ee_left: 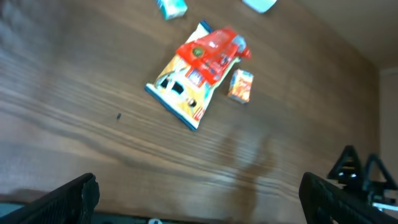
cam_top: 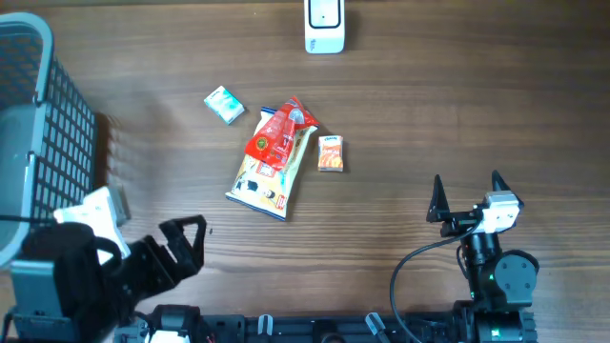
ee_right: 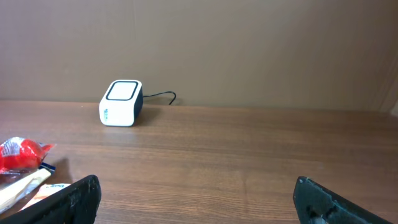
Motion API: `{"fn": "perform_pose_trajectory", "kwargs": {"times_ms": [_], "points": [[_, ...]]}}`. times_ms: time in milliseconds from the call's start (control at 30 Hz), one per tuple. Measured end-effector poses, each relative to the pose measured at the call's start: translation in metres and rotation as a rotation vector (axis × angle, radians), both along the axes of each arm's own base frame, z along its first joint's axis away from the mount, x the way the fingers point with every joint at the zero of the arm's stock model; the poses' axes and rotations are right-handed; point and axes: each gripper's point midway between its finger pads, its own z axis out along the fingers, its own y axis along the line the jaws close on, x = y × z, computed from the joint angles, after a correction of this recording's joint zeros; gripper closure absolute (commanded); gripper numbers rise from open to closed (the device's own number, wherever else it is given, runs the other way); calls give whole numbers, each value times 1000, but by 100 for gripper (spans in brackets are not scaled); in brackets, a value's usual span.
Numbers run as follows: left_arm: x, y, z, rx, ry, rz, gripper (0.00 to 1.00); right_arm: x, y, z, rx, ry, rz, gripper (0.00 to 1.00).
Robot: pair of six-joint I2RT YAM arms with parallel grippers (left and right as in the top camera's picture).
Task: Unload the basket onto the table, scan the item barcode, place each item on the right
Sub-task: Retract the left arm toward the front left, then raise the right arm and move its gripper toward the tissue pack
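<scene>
My left gripper (cam_top: pixel 189 243) and right gripper (cam_top: pixel 467 189) both hang wide open. The snack bag (cam_top: pixel 270 157) runs lengthwise toward the table (cam_top: pixel 429 105) far edge, closer to my left.

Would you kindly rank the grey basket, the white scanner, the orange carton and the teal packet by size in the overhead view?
1. grey basket
2. white scanner
3. teal packet and orange carton, too alike to rank

Wooden table (cam_top: pixel 429 105): scanner (cam_top: pixel 324 26), snack bag (cam_top: pixel 265 183), teal packet (cam_top: pixel 224 104), orange packet (cam_top: pixel 331 153)
</scene>
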Motion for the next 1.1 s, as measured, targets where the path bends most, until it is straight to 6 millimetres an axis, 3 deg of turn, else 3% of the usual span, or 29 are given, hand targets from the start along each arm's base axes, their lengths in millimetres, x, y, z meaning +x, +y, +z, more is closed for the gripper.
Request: {"fn": "perform_pose_trajectory", "kwargs": {"times_ms": [267, 1000, 1100], "points": [[-4, 0, -8, -5, 25, 8, 0, 0, 0, 0, 0, 0, 0, 0], [1, 0, -3, -8, -7, 8, 0, 0, 0, 0, -18, -2, 0, 0], [2, 0, -3, -8, -8, 8, 0, -3, 21, 18, 68, -65, 124, 0]]}}
